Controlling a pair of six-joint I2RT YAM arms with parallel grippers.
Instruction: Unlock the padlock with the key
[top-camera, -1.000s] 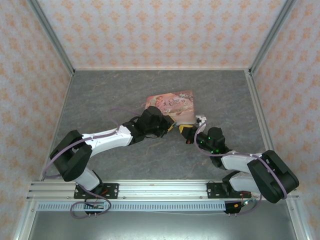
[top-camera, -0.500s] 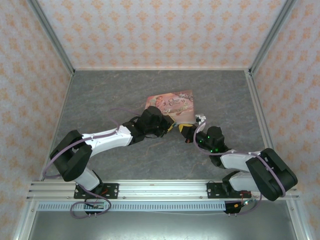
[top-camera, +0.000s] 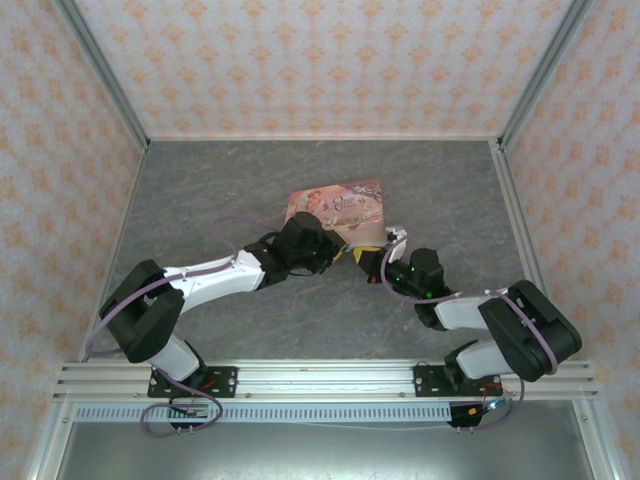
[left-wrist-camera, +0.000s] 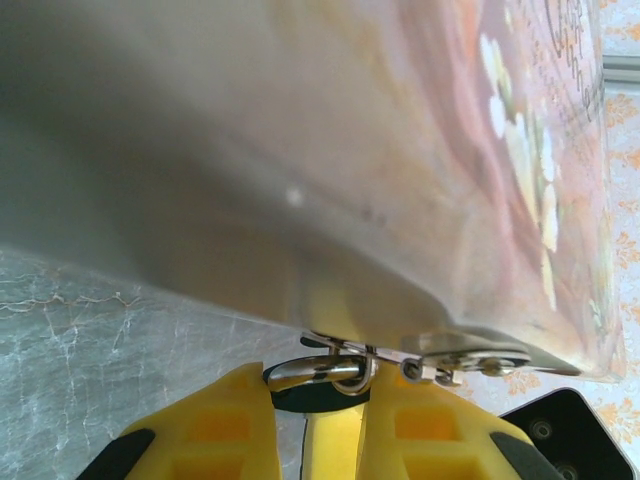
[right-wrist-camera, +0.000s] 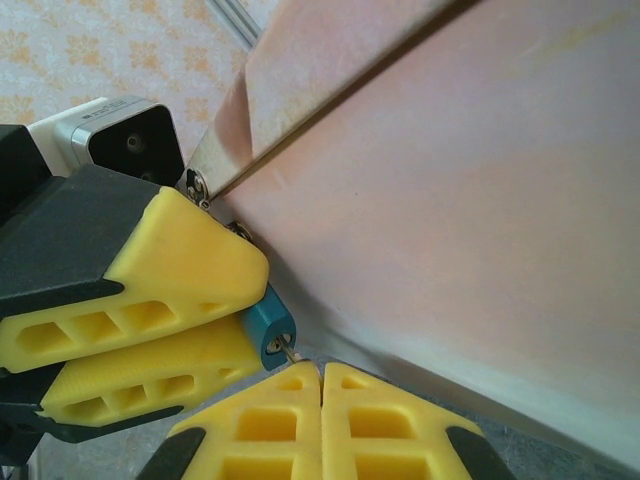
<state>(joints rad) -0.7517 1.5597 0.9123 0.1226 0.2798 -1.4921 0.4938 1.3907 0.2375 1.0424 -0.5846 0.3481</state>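
Note:
In the right wrist view the tiny blue-teal padlock hangs at the bottom edge of the pink tin, pinched between the left gripper's yellow fingers. A thin metal key sticks into its keyhole, and my right gripper is shut on the key's other end. The left wrist view has the padlock's metal shackle running through the tin's hasp, with my left gripper closed round the lock. From above, both grippers meet at the tin's near edge.
The pink illustrated tin lies on the grey table mid-field, its near edge against the grippers. Patterned walls and metal frame posts enclose the table. The left wrist camera housing sits close to the tin's edge.
The right arm has pushed in towards the left gripper and the tin's near edge. The tin has shifted slightly to the left. The left arm has barely moved.

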